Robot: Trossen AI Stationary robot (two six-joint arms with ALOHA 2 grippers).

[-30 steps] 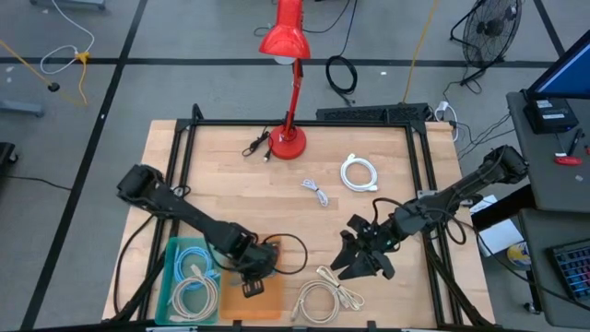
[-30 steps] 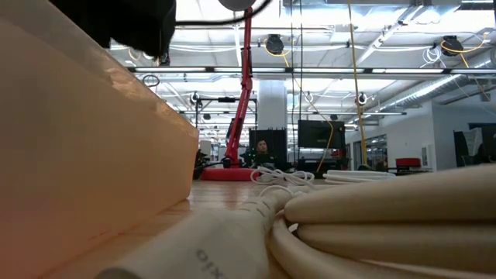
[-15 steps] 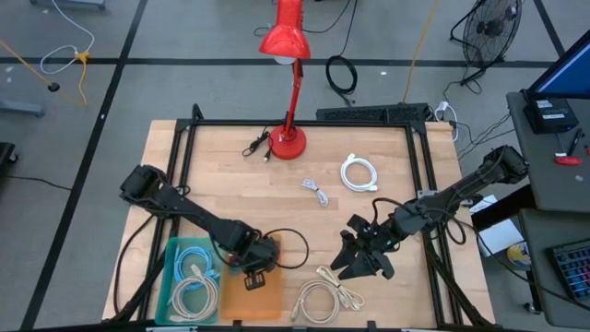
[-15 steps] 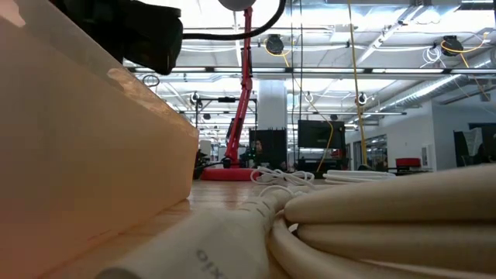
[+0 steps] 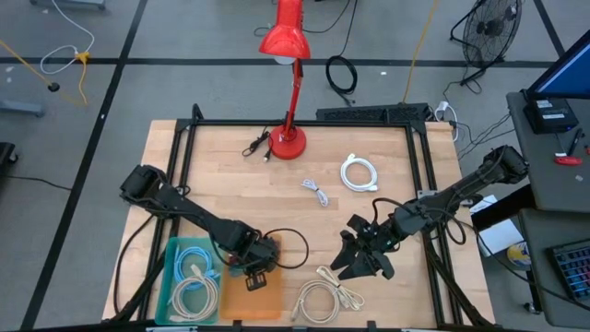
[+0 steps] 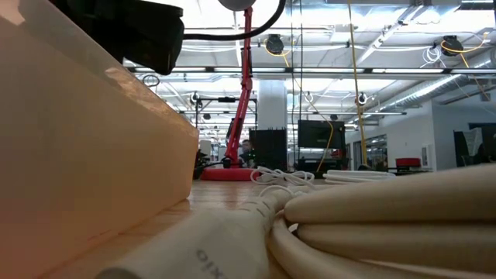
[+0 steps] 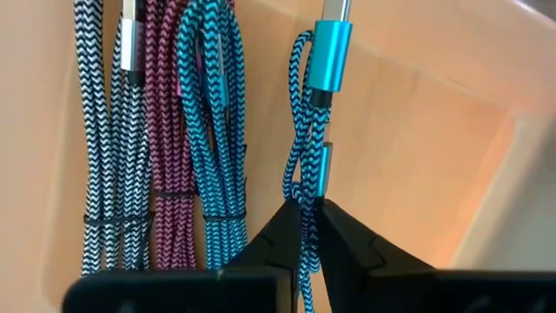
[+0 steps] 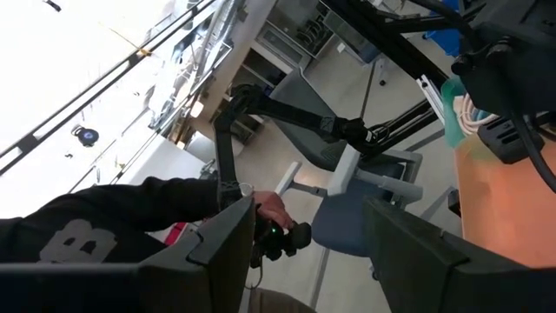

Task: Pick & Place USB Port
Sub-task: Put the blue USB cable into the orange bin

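Observation:
My left gripper [image 5: 259, 270] hovers over the orange bin [image 5: 249, 297] at the table's near edge, shut on a blue braided USB cable [image 7: 306, 165]. In the left wrist view the bin's floor [image 7: 400, 130] holds several bundled braided cables: black-and-white [image 7: 104, 130], magenta [image 7: 165, 113] and blue [image 7: 213, 130]. My right gripper [image 5: 356, 262] is open and waits high over the table right of centre, near a white cable coil [image 5: 324, 297]. Its wrist view shows the room between its spread fingers [image 8: 228, 235]. My left gripper [image 7: 311, 205] pinches the blue braided cable's doubled strands [image 7: 301, 193] between its two fingertips, coming from above and pointing down. The cable runs on past the fingertips toward the bin floor, and its metal-blue connector [image 7: 330, 48] is the farthest part from them.
A teal bin [image 5: 189, 281] with white cables sits left of the orange one. Loose white cables [image 5: 359, 172] [image 5: 316, 192], a black cable [image 5: 256, 145] and a red desk lamp [image 5: 288, 138] lie toward the far edge. A black frame [image 5: 184, 166] borders the table.
My left gripper, still shut on the blue cable, has shifted a little toward the table's far edge over the orange bin, then held still.

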